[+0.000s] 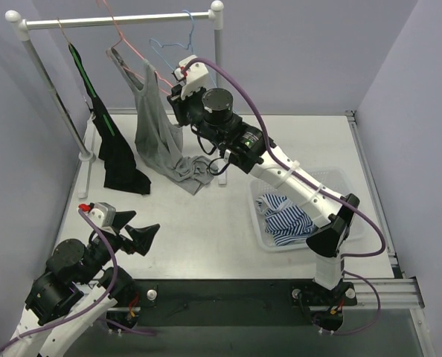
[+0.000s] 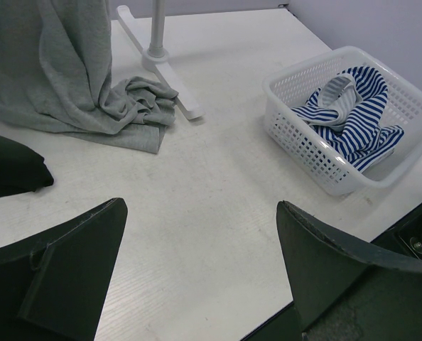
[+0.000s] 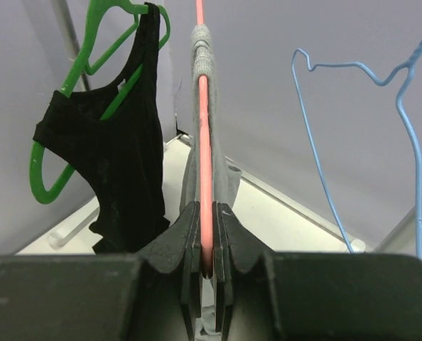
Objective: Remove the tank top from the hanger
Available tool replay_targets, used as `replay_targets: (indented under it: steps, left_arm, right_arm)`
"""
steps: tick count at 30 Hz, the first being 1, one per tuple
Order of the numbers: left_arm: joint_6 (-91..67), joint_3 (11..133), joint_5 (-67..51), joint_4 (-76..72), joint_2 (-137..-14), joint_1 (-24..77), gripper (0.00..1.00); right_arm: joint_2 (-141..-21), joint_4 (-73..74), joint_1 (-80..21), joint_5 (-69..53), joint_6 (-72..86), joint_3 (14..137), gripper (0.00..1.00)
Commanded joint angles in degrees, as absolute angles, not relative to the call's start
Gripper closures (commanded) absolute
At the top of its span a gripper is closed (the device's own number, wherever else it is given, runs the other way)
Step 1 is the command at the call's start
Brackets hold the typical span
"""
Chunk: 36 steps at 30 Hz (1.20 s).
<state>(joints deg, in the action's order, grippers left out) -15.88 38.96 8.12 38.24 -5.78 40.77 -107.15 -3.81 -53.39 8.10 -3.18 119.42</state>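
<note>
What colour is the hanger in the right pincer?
Salmon pink; the hanger shows best in the right wrist view.

A white rail (image 1: 117, 20) crosses the upper left of the overhead view. From it hangs a green hanger (image 3: 33, 167) carrying a black top (image 1: 120, 156), whose hem lies on the white table (image 1: 206, 223). A bare blue hanger (image 3: 339, 65) hangs further right. At lower right, a white basket (image 1: 260, 223) holds a blue-and-white striped garment (image 1: 284, 217).

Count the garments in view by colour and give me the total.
black tank top: 1
grey tank top: 1
blue-and-white striped garment: 1
Total: 3
</note>
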Motion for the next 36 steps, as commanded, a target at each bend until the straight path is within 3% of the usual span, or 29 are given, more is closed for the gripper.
replay_targets:
  steps: [1, 36]
  left_arm:
    - [-15.73, 38.85, 7.73, 34.98, -5.62, 40.78, 0.03]
    - [-15.82, 38.85, 8.00, 35.07, -6.15, 40.78, 0.03]
  right_arm:
    - [-103.71, -11.95, -54.14, 7.91, -2.81, 119.79, 1.00]
    - [-99.41, -19.42, -55.63, 5.80, -3.16, 116.91, 1.00]
